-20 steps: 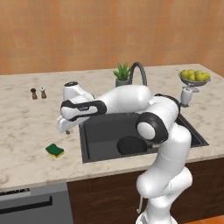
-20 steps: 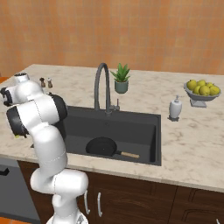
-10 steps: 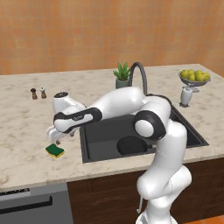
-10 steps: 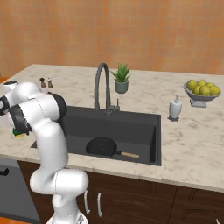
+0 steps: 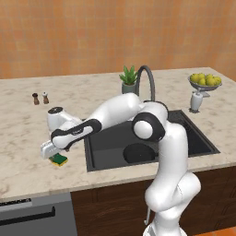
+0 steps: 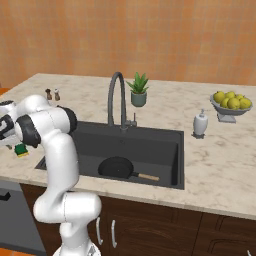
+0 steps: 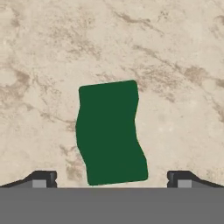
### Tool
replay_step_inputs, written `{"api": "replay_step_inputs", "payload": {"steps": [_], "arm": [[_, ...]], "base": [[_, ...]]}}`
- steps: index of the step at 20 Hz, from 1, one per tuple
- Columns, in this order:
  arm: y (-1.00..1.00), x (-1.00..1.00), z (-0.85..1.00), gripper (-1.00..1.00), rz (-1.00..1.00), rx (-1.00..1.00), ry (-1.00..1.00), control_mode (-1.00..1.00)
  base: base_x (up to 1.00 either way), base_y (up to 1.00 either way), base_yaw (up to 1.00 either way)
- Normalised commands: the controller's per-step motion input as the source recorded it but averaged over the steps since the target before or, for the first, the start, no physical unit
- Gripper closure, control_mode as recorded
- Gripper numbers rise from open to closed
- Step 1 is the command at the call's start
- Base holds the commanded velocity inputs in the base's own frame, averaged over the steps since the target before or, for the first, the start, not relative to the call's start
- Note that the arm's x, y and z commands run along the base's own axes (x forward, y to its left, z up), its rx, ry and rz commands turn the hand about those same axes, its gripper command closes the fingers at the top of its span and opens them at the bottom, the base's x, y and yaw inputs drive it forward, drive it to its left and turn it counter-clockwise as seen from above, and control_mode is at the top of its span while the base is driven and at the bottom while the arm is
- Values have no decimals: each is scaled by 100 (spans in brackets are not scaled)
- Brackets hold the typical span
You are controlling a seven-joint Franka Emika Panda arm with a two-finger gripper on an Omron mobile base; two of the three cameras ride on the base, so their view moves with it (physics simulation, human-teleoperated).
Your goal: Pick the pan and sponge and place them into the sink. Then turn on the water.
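In the left base view the white arm reaches from the lower right across the sink (image 5: 152, 138) to the left part of the marble desk (image 5: 27, 133). Its gripper (image 5: 54, 154) hangs low over the sponge (image 5: 60, 160), which lies flat on the desk just left of the sink's near left corner; a strip of yellow side and green top peeks out under the hand. The black pan (image 5: 138, 153) lies in the basin, partly behind the arm. Far on the desk stand two small shakers (image 5: 40, 97), a potted plant (image 5: 129, 79) by the arched faucet (image 5: 146, 82), a soap dispenser (image 5: 196, 100) and a bowl of lemons (image 5: 205, 80).

In the right base view the pan (image 6: 116, 167) rests on the sink (image 6: 150, 145) floor at its near middle, handle pointing right. The sponge (image 6: 21, 149) sits on the desk at the left, under the hand and mostly in plain view.

In the hand view the camera looks straight down on the sponge's (image 7: 110, 132) dark green top. The gripper (image 7: 111, 179) has its jaws spread wide, one fingertip (image 7: 41, 179) on each side of the sponge's nearer end, both clear of it, nothing held.
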Motion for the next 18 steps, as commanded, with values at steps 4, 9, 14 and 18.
{"api": "replay_step_inputs", "payload": {"steps": [4, 9, 14, 18], "arm": [[14, 18, -29, -100, 0, 0, 0, -100], [4, 20, -31, -100, 0, 0, 0, -100], [6, 10, -31, -100, 0, 0, 0, -100], [10, 2, -32, -100, 0, 0, 0, -100]], "base": [[0, 0, 0], [0, 0, 0], [0, 0, 0], [0, 0, 0]]}}
